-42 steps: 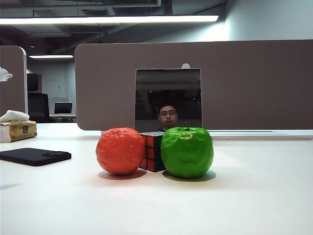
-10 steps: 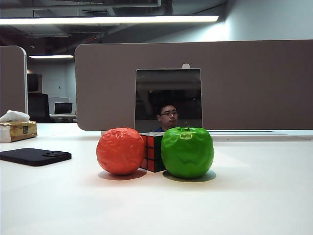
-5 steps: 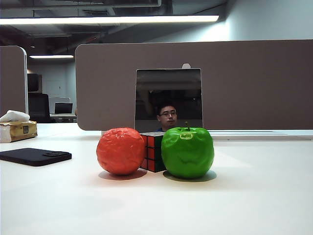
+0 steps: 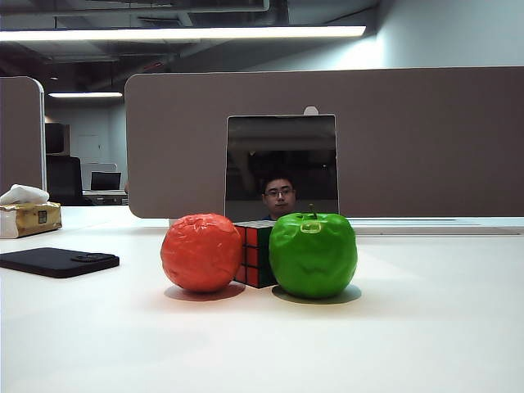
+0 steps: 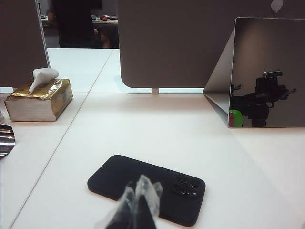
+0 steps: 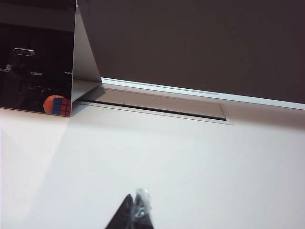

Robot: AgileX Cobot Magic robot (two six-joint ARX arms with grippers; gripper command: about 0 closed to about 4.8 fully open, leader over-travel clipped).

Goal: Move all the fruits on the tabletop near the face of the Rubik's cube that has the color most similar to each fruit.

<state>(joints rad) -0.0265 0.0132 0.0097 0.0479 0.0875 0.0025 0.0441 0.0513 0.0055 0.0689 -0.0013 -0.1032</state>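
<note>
The orange-red ball sits at nine o'clock of the Rubik's cube, pressed against it, and the green apple at three o'clock, touching too, all on the white surface. The left hand hovers short of a black phone, fingertips pinched together and holding nothing; the right hand hangs over bare surface, likewise closed and empty. Both fruits look placed (the red face is toward the camera, the green one hidden, so I can't confirm the match). Best now: keep both hands clear and avoid nudging anything.
</note>
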